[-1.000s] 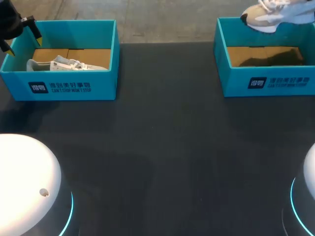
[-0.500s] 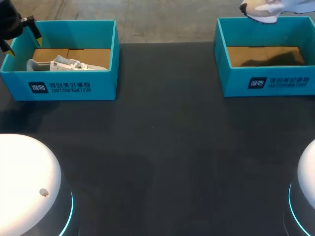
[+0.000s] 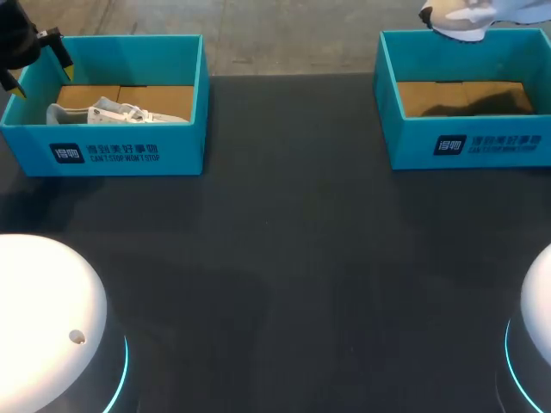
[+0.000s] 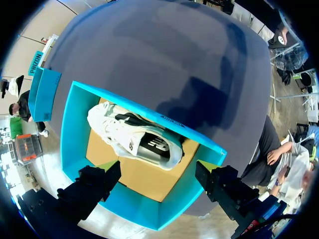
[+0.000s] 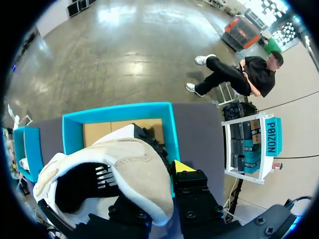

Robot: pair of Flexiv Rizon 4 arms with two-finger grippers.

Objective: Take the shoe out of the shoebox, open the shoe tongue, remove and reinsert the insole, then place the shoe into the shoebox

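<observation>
your right gripper [image 5: 147, 191] is clamped on the beige shoe [image 3: 456, 17] above its box [image 3: 469, 142], left gripper [image 4: 157, 169] spread open over the other shoe [image 4: 134, 142]; a shallow hold may let the shoe twist loose and drop outside the box.

Print [image 3: 105, 153] on left shoebox [image 3: 185, 151], right shoebox [image 3: 413, 146]

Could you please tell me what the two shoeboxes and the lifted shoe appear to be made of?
The left shoebox and right shoebox look like matte cardboard, teal outside, with bare brown floors. The lifted shoe seems beige suede, its surface soft and napped; its white edge is perhaps foam.
</observation>
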